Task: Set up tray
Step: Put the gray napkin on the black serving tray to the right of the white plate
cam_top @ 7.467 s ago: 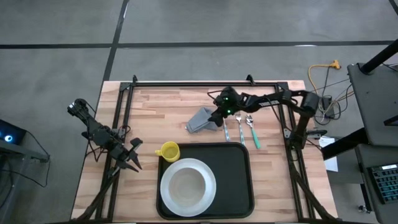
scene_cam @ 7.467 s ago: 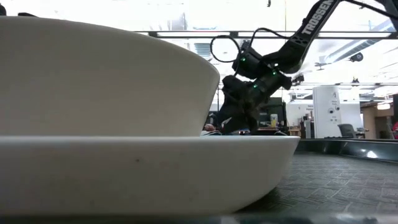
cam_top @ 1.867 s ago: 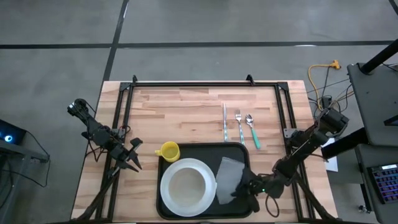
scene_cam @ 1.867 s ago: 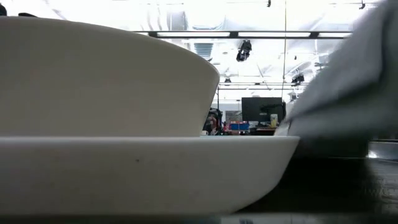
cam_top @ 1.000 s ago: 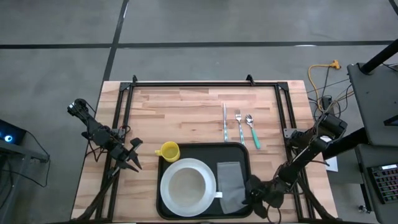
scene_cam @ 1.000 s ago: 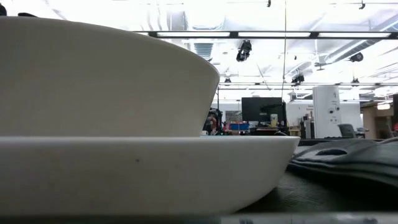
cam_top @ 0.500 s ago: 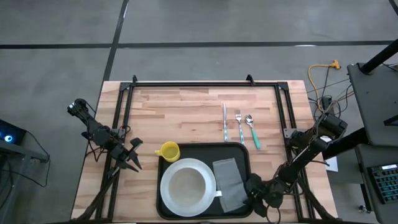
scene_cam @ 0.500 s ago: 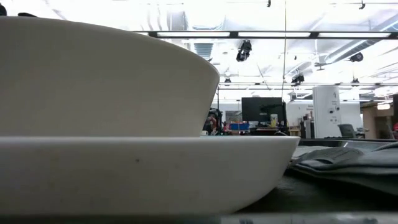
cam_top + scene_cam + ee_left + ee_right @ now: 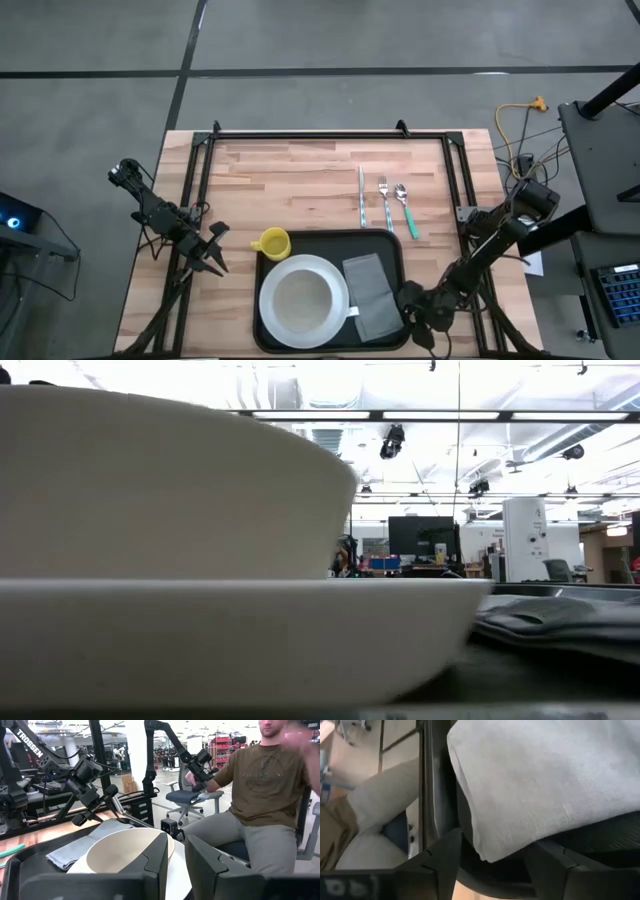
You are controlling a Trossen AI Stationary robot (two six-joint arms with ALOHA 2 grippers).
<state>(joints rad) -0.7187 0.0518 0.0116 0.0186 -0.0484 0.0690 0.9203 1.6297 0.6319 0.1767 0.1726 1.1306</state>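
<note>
The black tray point(image 9: 390, 245) lies at the table's near edge. On it a white bowl point(image 9: 302, 298) sits in a white plate point(image 9: 240, 640), with a folded grey napkin point(image 9: 372, 295) lying flat to their right. My right gripper point(image 9: 405, 308) is open at the napkin's near right corner point(image 9: 485, 852), one finger on each side of it. My left gripper point(image 9: 212, 256) waits at the table's left edge, level, with a narrow gap between its fingers point(image 9: 176, 865). A yellow cup point(image 9: 270, 242) stands on the tray in its far left corner.
A knife point(image 9: 361, 196), a fork point(image 9: 384, 202) and a green-handled spoon point(image 9: 406, 212) lie side by side on the wood beyond the tray's far right corner. Bare wood fills the far half of the table. A person point(image 9: 265, 785) sits off the table's near side.
My right gripper has opened and let go of the napkin after moving from beside the cutlery to the tray's near right corner. The napkin has settled flat on the tray to the right of the plate.
</note>
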